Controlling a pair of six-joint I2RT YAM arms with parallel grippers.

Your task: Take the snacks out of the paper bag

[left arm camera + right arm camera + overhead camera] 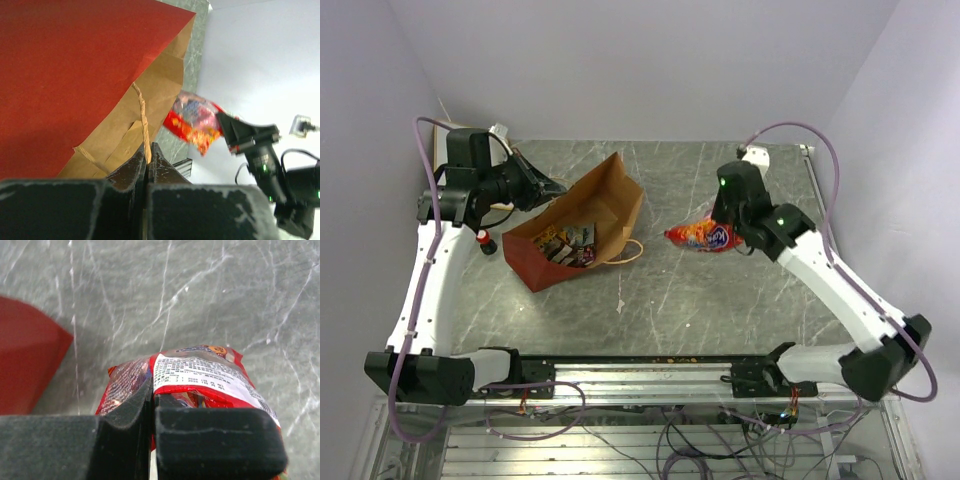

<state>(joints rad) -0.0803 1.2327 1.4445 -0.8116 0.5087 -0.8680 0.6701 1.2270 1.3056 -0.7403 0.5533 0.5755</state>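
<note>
The paper bag (612, 196) stands upright left of centre, red outside (60, 75), brown kraft inside, its mouth propped open. Several small snacks (568, 243) lie inside at the bottom. My left gripper (556, 187) is at the bag's upper rim, shut on a twisted paper handle (144, 125). My right gripper (728, 236) is shut on a red printed snack packet (700, 237), held high over the table to the right of the bag. In the right wrist view the packet (200, 372) sticks out past the shut gripper (152, 392). The left wrist view also catches this packet (197, 122).
The bag's other loop handle (631, 250) sticks out over the grey marbled table (720, 300). A small white mark shows in front of the bag. A small red and black object (485, 243) sits by the left arm. Walls close in the back and sides.
</note>
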